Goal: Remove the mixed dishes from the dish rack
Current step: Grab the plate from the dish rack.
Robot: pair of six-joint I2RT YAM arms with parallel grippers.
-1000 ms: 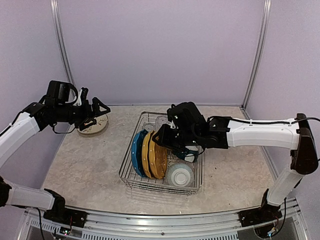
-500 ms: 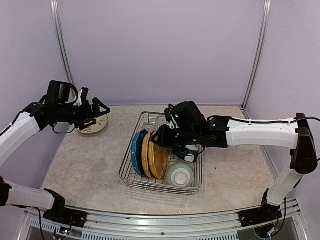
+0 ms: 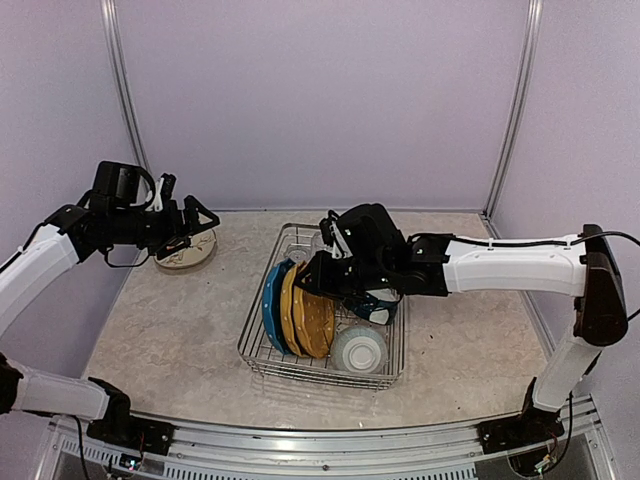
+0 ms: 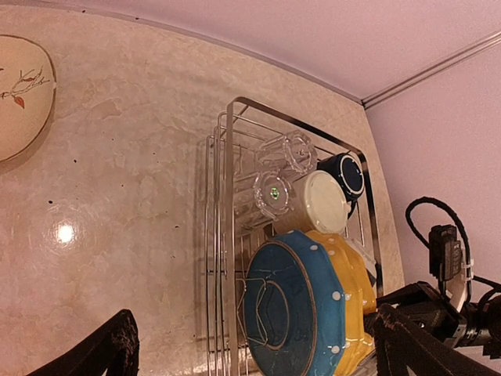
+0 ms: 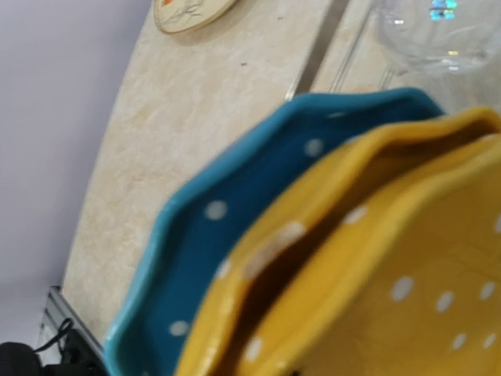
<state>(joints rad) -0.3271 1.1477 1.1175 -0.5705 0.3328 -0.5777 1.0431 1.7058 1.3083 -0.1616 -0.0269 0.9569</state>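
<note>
1. Right gripper [image 3: 320, 274] is at the top rim of the yellow plates [image 3: 312, 318], which stand in the dish rack [image 3: 300, 368]. Clamped or not: cannot tell, no fingers show in the wrist view.
2. Left gripper [image 3: 195, 228] is spread wide and empty, over the cream plate [image 3: 188, 252], well apart from the rack.
3. Risk: the yellow plates nest against the blue plate [image 3: 272, 305]. A thin rim grip may slip or drag the neighbour along.
4. Risk: an angled lift could snag the tines and jolt the bowl [image 3: 358, 350] just beside.

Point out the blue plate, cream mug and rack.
blue plate [image 4: 313, 313]: left wrist view, on its face.
cream mug [image 4: 317, 202]: left wrist view, on its body.
rack [image 3: 300, 368]: top view, on its near wall.
</note>
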